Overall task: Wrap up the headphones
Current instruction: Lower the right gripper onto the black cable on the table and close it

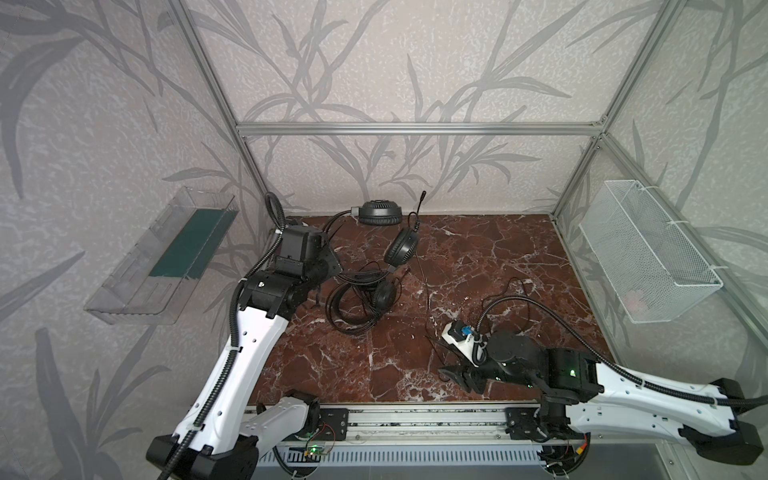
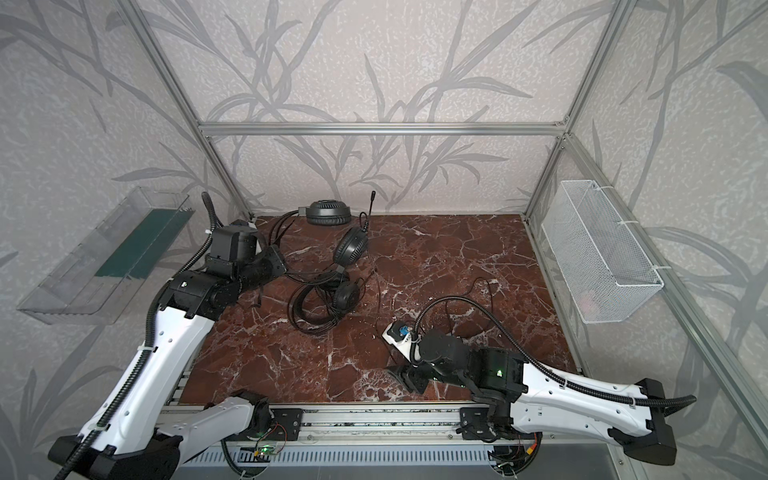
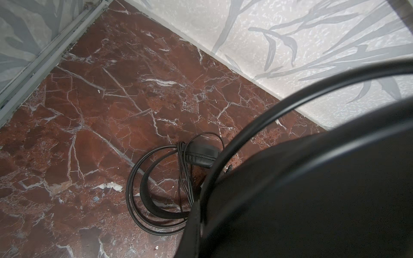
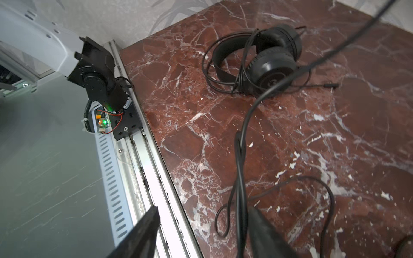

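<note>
Right wrist view gave the clearest look at the right gripper: its two fingers stood wide apart, clamping nothing. A thin black cable ran doubled down through the gap, close to one finger; whether it touched that finger could not be told. Further on, it lay in a loose loop on the red-brown marble table.

Both top views showed two black headsets toward the left rear of the table. The wound headset lay left of the middle. Its two round padded earcups sat close together and its thin headband arched out beside them. Its cable was gathered in several rings around cups and band.

The raised headset hung just behind it. One earcup was up by the back wall and the other hung tilted lower, with a microphone boom poking upward between them. The long cable ran from it across the table to the right gripper.

The left gripper was closed. Its fingertips were hidden behind its own body in both top views, and behind a big dark earcup in the left wrist view. There the thin double-wire headband swept right past the lens, so the raised headset looked to be in its grip.
</note>
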Tool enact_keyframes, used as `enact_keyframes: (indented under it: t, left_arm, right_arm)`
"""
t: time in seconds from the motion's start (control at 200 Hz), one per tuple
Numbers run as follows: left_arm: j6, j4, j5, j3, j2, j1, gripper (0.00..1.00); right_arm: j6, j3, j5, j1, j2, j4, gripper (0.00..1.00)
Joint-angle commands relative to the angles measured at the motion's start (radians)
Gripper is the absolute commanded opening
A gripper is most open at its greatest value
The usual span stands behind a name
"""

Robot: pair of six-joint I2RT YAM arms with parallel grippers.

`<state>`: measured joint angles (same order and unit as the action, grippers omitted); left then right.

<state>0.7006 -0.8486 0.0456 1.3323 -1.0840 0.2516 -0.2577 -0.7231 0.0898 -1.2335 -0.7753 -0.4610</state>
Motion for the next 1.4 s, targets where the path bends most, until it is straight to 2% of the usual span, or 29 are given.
enact_keyframes:
  t: [0.0,0.09,0.155,0.185,0.27,0.34,0.41,0.465,0.52,0.635,0.695,0.78,0.83,1.03,1.289,1.394]
  left_arm:
    - [0.044,0.089,-0.052,0.025,0.044,-0.013,0.0]
    - [0.058,0.088,-0.073,0.033,0.054,-0.015,0.0]
    - [0.073,0.09,-0.087,0.036,0.063,-0.015,0.0]
    - [0.08,0.089,-0.093,0.036,0.066,-0.015,0.0]
    - [0.092,0.082,-0.108,0.036,0.072,-0.014,0.0]
    - [0.095,0.077,-0.112,0.034,0.074,-0.015,0.0]
    - [0.1,0.077,-0.11,0.033,0.075,-0.015,0.0]
    - [0.103,0.081,-0.11,0.028,0.073,-0.015,0.0]
    - [0.105,0.084,-0.114,0.024,0.071,-0.014,0.0]
    - [0.107,0.084,-0.119,0.021,0.064,-0.015,0.0]
    - [0.105,0.082,-0.114,0.023,0.066,-0.015,0.0]
    - [0.102,0.079,-0.109,0.024,0.065,-0.015,0.0]
    - [0.1,0.078,-0.11,0.025,0.066,-0.015,0.0]
    - [0.093,0.072,-0.101,0.026,0.067,-0.016,0.0]
    - [0.084,0.072,-0.098,0.027,0.068,-0.017,0.0]
    - [0.086,0.077,-0.099,0.031,0.064,-0.018,0.0]
  right_arm:
    - [-0.063,0.013,0.004,0.079,0.075,0.02,0.72]
    - [-0.111,0.042,-0.03,0.146,0.104,0.042,0.73]
    - [-0.149,0.057,-0.013,0.166,0.106,0.054,0.65]
    - [-0.169,0.065,-0.015,0.166,0.113,0.069,0.65]
    - [-0.148,0.137,-0.191,0.155,0.132,0.249,0.66]
    - [-0.149,0.186,-0.191,0.12,0.11,0.402,0.69]
    - [-0.084,0.168,-0.153,0.111,0.021,0.415,0.69]
    - [-0.051,0.152,-0.074,0.113,-0.068,0.424,0.69]
    - [-0.025,0.138,-0.04,0.148,-0.145,0.452,0.69]
    - [-0.045,0.144,-0.152,0.329,-0.3,0.594,0.71]
    - [-0.015,0.1,-0.166,0.368,-0.413,0.601,0.72]
    - [0.048,-0.004,-0.201,0.378,-0.56,0.555,0.71]
    - [0.042,-0.078,-0.2,0.378,-0.618,0.498,0.7]
    - [0.106,-0.195,-0.19,0.395,-0.811,0.539,0.67]
    - [0.1,-0.264,-0.281,0.465,-0.974,0.574,0.66]
    - [0.091,-0.277,-0.314,0.465,-1.018,0.586,0.61]
